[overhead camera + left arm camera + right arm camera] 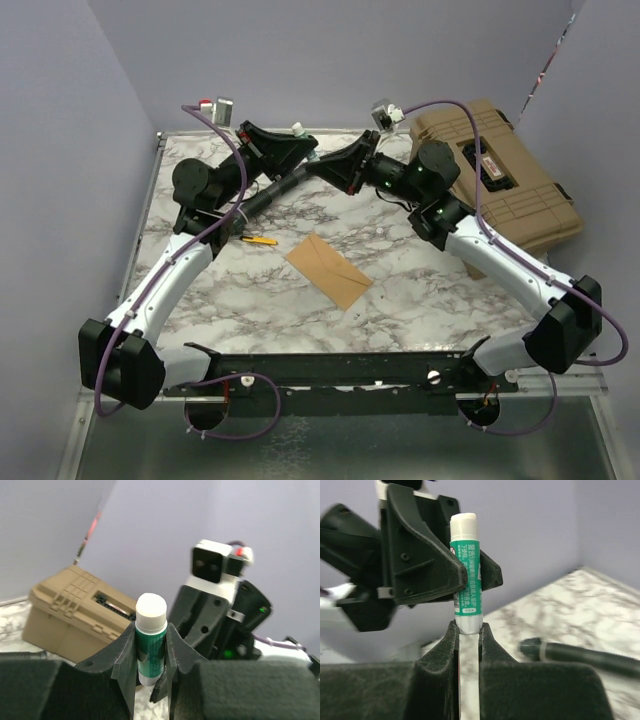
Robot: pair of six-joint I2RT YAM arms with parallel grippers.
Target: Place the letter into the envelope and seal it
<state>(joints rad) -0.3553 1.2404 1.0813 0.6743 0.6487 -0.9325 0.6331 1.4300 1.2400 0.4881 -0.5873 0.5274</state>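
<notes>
**Grippers.** Both meet at the upper centre of the top view, above the far part of the table (430,290).
- The left gripper (151,645) is clamped on the green barrel of a glue stick (468,575), which stands upright with its white cap on top.
- The left fingers cover the middle of the barrel, so only part of the print on its label shows.
- The right gripper (468,634) has its fingers drawn in against the pale lower end of the same glue stick, with only a narrow slit left between them below it.
- From above, the tips of the two grippers nearly meet. The contact cannot be made out there, and only the white cap and a bit of the green barrel show.

**Envelope.** The envelope (330,270) lies flat on the marble at the centre of the top view. It is turned at an angle, sits well below both grippers and touches neither.
- A fold line crosses it, but whether the flap is down or stuck cannot be told.
- Whether the letter is inside cannot be told either.
- Neither wrist view shows the envelope.

**Other items.**
- A tan case (520,190) stands at the upper right, its near corner hidden behind the right arm.
- A small yellow object (258,240) lies just left of the envelope, too small to identify.
- A dark rod (580,655) at the lower right of the right wrist view is blurred and cut off by the frame edge.
</notes>
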